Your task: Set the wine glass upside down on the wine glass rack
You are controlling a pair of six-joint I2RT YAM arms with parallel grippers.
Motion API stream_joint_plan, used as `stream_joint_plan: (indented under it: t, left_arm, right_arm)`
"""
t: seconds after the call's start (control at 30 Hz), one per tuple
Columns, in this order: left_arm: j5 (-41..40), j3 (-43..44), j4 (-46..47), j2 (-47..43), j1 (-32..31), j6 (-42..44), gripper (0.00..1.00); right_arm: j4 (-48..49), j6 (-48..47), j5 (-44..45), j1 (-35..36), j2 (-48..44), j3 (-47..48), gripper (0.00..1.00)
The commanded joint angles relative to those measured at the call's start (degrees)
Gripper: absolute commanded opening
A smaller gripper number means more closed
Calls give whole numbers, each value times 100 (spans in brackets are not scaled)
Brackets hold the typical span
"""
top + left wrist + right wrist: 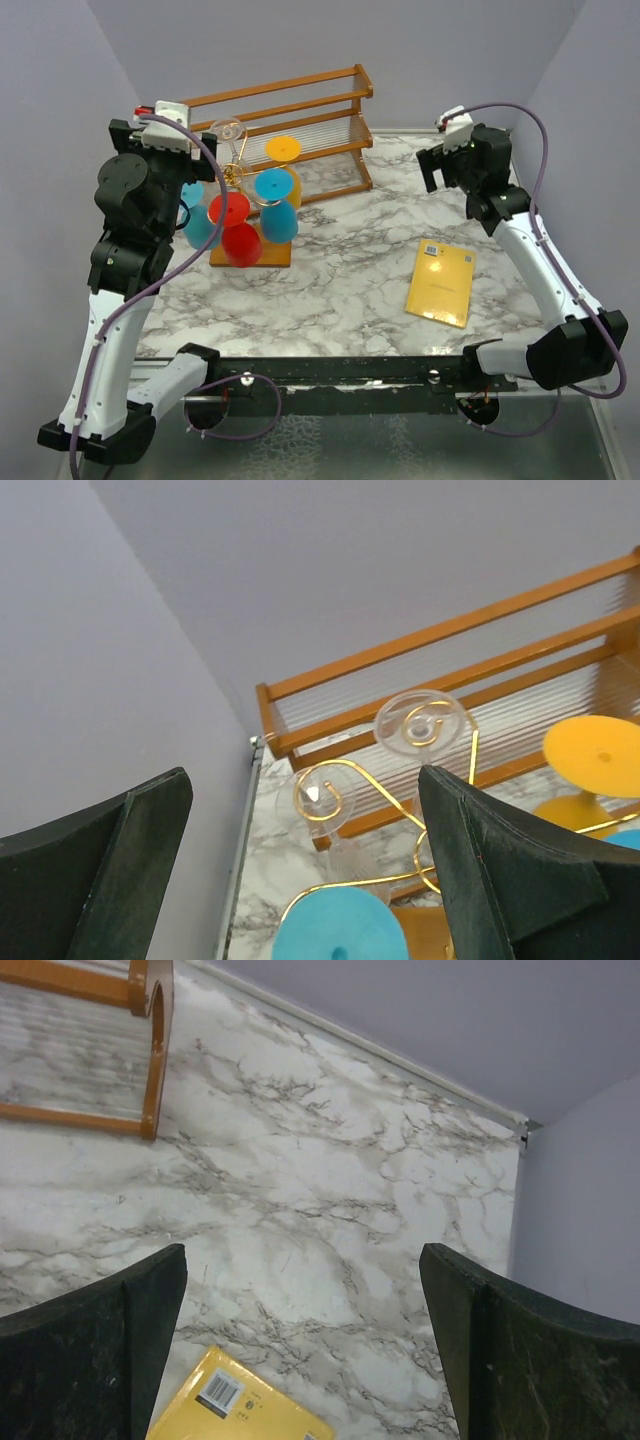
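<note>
Writing: a yellow booklet (440,283) on the right of the table (340,250) carries a barcode sticker; its print is too small to read.
Wine glass (323,795): clear, upside down, foot up in a gold loop of the wine glass rack (275,254), at the far left.
Hard to tell: a second clear foot (425,723) sits just right of it. The clear bowls blur into the wire.
Around: blue, red and yellow glasses crowd the same rack, and a wooden slatted shelf (300,120) stands just behind.
Left gripper (303,772): jaws wide, empty, near the glass.
Right gripper (303,1250): jaws wide, empty, above bare marble at far right.
</note>
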Motion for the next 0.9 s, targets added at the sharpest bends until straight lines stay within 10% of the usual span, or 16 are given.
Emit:
stream_joint_plan:
  t: [0.0, 0.3, 0.87]
  left_arm:
    - [-533, -515, 516, -260, 381, -881, 99]
    - [-1207, -1014, 1195, -603, 843, -1194, 99]
    - [904, -481, 6, -499, 1429, -597, 99]
  right_arm:
    - [-384, 506, 522, -25, -120, 685, 100]
    - [-96, -113, -357, -25, -1062, 452, 100]
    - [-310, -384, -470, -210, -1604, 229, 100]
